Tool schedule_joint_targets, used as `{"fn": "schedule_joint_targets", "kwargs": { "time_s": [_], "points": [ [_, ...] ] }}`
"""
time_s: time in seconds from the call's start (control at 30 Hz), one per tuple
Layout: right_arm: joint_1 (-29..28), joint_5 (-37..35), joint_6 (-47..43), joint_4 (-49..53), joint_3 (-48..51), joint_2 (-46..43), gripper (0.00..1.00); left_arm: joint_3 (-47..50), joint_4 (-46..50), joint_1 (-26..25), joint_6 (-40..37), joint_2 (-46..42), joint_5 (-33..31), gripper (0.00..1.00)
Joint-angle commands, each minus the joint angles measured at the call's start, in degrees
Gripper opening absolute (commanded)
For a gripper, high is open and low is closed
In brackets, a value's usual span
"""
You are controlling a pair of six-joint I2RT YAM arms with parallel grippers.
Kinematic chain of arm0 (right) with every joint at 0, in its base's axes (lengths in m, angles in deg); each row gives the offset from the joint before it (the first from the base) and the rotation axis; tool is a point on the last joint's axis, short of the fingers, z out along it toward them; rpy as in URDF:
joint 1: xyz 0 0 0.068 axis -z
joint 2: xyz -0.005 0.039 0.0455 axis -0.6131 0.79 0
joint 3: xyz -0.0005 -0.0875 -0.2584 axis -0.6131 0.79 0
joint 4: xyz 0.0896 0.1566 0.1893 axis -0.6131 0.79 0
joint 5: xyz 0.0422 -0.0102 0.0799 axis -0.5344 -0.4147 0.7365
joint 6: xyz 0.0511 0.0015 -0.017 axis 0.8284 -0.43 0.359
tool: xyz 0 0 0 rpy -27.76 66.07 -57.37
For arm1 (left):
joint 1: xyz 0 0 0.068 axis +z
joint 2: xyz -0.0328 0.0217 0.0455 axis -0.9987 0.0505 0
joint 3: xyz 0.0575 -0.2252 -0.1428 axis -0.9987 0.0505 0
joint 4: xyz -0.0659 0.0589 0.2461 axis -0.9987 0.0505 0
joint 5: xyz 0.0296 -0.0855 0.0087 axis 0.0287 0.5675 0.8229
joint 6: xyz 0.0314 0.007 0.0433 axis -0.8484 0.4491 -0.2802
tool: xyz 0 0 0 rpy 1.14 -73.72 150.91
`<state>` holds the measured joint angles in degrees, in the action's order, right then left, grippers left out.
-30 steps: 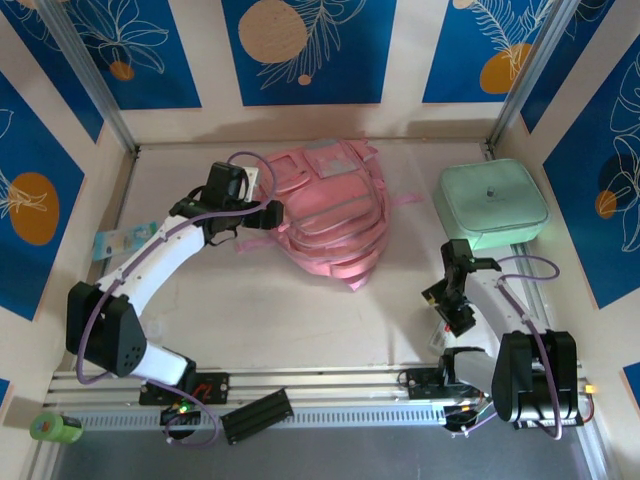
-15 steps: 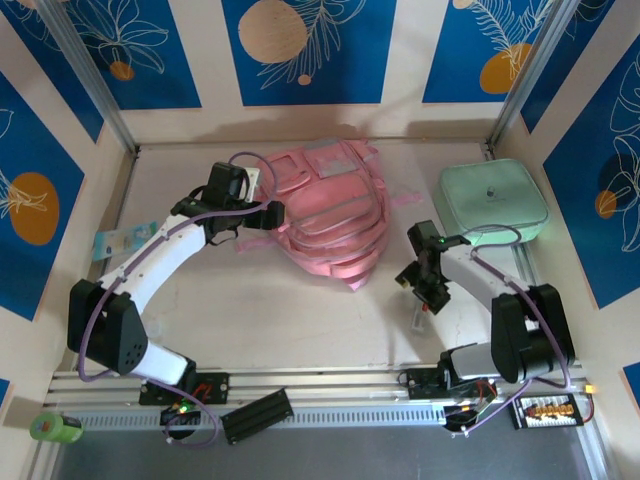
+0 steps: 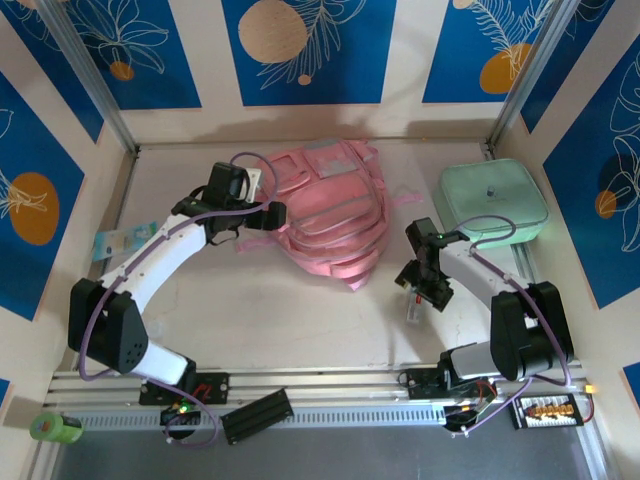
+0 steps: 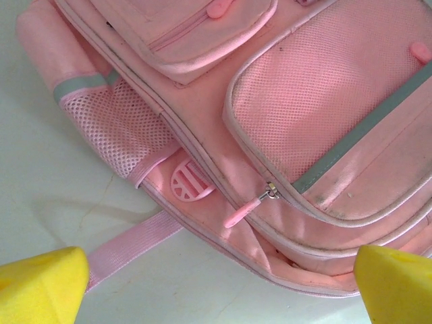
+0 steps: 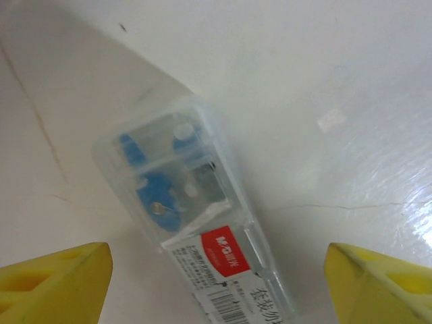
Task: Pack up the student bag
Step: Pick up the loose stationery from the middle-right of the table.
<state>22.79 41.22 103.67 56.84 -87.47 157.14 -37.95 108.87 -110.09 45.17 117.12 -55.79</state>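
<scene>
The pink student bag [image 3: 330, 215] lies flat at the far middle of the bench [image 3: 250, 310]. The left hand [image 3: 270, 213] hangs spread wide at the bag's left edge. To the bag's near right, the right hand [image 3: 420, 290] hovers spread over a small clear packet [image 5: 196, 223].

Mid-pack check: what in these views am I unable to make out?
Pink fabric backpack: left wrist view cuts it at top and right edges; main compartment's state cannot be told.
Clear plastic packet with blue parts and red label: right wrist view's bottom edge cuts its lower end; top view, right gripper covers its far end.
Light-blue flat packet: top view, print too small to read.
</scene>
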Motion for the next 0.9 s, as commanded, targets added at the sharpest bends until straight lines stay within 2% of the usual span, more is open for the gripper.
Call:
{"fn": "schedule_joint_targets", "kwargs": {
  "time_s": [0.0,0.13,0.3,0.4,0.63,0.87],
  "points": [
    [-0.6,5.6,-4.5,-0.6,1.7,0.8,0.82,-1.4,0.1,0.7,-0.8,0.8,2.2,1.00],
    [-0.7,7.5,-5.2,-2.0,2.0,3.0,0.78,-2.5,1.5,0.7,-1.6,1.2,4.2,1.00],
    [-1.6,7.9,-6.1,-2.9,1.2,5.1,0.66,-7.2,7.3,-0.4,-3.8,3.1,7.6,1.00],
    [-1.9,7.9,-5.8,-3.7,1.0,6.1,0.59,-8.2,7.7,-1.6,-5.1,4.1,7.2,1.00],
    [-2.1,6.5,-4.4,-4.2,1.7,5.7,0.42,-8.9,3.0,-7.3,-10.7,4.6,1.7,1.00],
    [-1.0,7.4,-4.2,-5.1,1.6,0.1,0.42,-15.5,2.1,-10.1,-17.0,12.1,11.3,1.00]
  ]
}}
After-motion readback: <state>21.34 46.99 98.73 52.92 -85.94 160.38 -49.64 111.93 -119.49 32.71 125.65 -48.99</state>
